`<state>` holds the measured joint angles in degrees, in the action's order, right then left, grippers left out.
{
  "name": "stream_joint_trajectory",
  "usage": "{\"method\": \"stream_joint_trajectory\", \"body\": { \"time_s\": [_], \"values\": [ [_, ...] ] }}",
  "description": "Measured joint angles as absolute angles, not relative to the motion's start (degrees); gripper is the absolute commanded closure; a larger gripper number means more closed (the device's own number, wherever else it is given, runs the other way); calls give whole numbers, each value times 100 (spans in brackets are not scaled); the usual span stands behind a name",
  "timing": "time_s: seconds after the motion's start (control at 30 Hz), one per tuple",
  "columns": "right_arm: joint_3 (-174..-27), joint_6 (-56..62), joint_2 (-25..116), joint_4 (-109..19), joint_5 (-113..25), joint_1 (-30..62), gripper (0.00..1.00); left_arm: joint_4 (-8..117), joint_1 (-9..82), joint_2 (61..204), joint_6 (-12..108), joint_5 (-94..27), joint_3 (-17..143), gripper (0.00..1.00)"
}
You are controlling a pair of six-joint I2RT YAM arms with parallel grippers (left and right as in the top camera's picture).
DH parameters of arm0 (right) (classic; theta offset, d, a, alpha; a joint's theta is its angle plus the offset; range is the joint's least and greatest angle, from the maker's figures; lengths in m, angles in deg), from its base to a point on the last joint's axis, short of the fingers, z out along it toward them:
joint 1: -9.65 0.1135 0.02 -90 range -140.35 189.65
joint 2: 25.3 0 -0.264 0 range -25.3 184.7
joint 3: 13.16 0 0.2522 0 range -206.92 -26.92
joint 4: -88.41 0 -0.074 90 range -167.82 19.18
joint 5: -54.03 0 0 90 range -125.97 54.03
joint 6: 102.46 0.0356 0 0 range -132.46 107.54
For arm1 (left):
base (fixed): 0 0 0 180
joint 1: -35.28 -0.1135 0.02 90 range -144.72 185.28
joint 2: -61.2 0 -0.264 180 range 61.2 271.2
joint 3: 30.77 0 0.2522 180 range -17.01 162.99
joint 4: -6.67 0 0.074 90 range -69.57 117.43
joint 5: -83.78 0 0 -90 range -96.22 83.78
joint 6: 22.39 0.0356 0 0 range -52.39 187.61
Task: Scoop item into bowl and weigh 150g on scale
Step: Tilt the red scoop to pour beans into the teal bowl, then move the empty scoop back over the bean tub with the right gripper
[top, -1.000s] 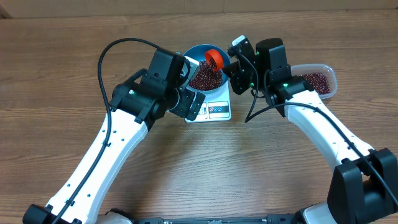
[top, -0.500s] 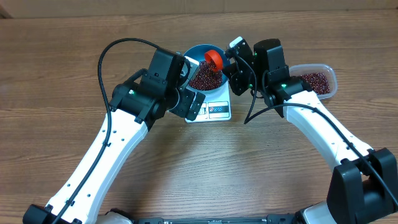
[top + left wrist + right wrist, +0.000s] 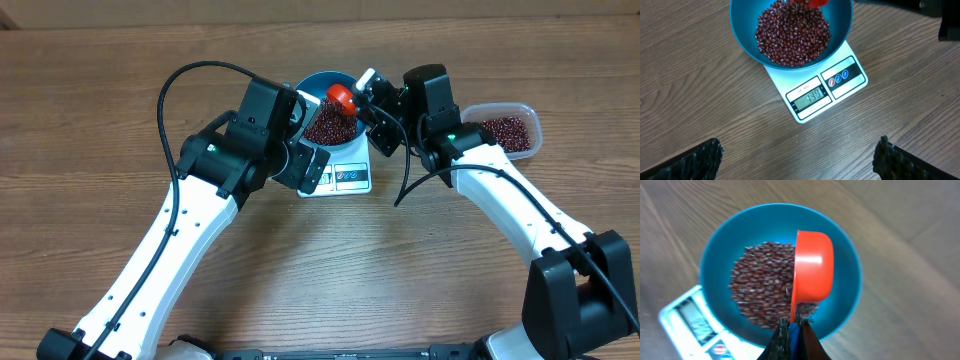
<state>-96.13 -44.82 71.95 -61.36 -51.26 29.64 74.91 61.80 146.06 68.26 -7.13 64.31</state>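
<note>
A blue bowl (image 3: 312, 84) stands on the white scale (image 3: 352, 178), and the item, dark red-brown beans (image 3: 328, 126), is heaped inside it. My right gripper (image 3: 795, 322) is shut on the handle of a red-orange scoop (image 3: 812, 265). The scoop is turned on its side over the bowl's (image 3: 715, 250) right half, just above the beans (image 3: 760, 285). My left gripper (image 3: 799, 150) hangs open over bare wood in front of the scale (image 3: 845, 87), whose display is lit, with nothing between its fingers. In the left wrist view the bowl (image 3: 740, 25) is well filled with beans (image 3: 792, 32).
A clear plastic tub (image 3: 527, 118) with more beans stands on the table to the right, behind my right arm. Both arms crowd the bowl, the left one along its left side. Wood tabletop lies all round.
My right gripper has shifted a little left and rolled the scoop further over, above the bowl. The left arm has not moved.
</note>
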Motion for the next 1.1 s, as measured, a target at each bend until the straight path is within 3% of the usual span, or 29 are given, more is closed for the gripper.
{"method": "stream_joint_trajectory", "body": {
  "time_s": [0.57, 0.83, 1.1],
  "values": [
    [-9613, -5083, 7038, -6146, -4641, 2964, 96, 7491, 6180, 14606, 6826, -713, 6431, 1],
    [-9613, -3591, 6161, -5934, -4287, 2955, 96, 7491, 6180, 14609, 6826, -713, 6431, 0],
    [-9639, -2439, 5510, -5012, -2506, 2588, 96, 7491, 6180, 14609, 6826, -713, 6431, 0]
  ]
}}
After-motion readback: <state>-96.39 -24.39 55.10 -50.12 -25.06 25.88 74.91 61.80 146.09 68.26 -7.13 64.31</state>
